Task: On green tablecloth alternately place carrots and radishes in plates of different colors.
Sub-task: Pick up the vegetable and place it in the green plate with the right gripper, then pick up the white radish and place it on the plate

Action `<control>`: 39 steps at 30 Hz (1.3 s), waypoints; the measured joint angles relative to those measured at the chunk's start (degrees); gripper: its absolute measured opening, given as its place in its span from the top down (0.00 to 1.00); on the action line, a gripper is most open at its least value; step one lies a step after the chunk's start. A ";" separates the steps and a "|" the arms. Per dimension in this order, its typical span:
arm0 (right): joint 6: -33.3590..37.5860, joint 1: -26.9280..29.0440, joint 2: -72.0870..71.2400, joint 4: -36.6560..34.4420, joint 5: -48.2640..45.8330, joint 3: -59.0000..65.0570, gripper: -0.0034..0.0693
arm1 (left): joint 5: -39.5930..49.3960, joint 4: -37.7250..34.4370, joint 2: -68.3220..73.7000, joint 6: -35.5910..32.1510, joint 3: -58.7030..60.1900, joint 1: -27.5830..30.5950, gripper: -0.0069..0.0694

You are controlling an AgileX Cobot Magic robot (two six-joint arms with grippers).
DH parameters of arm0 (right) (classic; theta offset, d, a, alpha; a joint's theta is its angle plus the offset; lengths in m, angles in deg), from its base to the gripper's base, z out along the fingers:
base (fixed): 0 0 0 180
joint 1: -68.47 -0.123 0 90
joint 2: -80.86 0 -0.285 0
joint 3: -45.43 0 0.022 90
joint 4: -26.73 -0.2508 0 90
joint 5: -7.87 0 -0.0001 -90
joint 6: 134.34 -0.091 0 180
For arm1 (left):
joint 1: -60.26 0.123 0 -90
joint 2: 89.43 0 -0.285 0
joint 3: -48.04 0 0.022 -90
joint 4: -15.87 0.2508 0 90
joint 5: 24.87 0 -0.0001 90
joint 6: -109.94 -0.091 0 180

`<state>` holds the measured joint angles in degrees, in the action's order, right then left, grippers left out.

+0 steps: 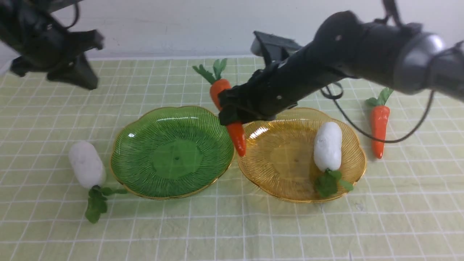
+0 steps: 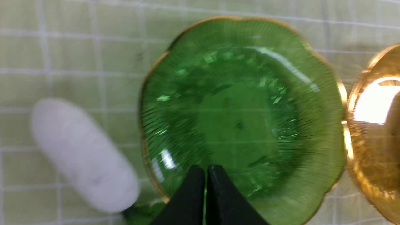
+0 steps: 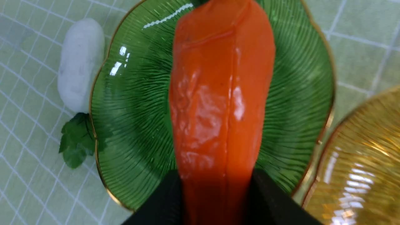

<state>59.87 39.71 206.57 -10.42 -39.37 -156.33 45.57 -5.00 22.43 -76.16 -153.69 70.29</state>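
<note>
- The tablecloth lies under everything, and the green plate sits on it with nothing on it.
- One radish lies on the cloth just left of the green plate, its leaves at the near end close to the plate's rim.
- The amber plate stands just right of the green plate, rims nearly touching.
- The second radish lies in the amber plate, on the side away from the green plate, leaves toward the near rim.
- The right gripper is clamped on a carrot, which hangs tilted over the green plate's right rim, tip down and leaves up.
- The other carrot lies on the cloth well right of the green plate, beyond the amber one.
- The left gripper is raised above and behind-left of the green plate, jaws pressed together and holding nothing.
</note>
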 joint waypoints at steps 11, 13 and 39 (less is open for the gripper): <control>-0.13 -1.20 16.05 -3.51 -8.20 -17.67 0.26 | -2.11 -0.32 1.62 -0.45 13.09 8.02 0.88; -0.13 -1.20 16.11 -3.30 -11.48 -19.67 0.14 | -2.81 -1.34 3.11 -0.61 13.09 8.02 0.79; -11.18 2.10 11.16 20.95 -24.69 -34.15 0.49 | -10.59 1.04 12.29 -1.05 8.81 6.35 0.26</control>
<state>48.69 41.81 217.73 10.52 -64.06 -190.48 34.98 -3.97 34.72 -77.21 -144.88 76.64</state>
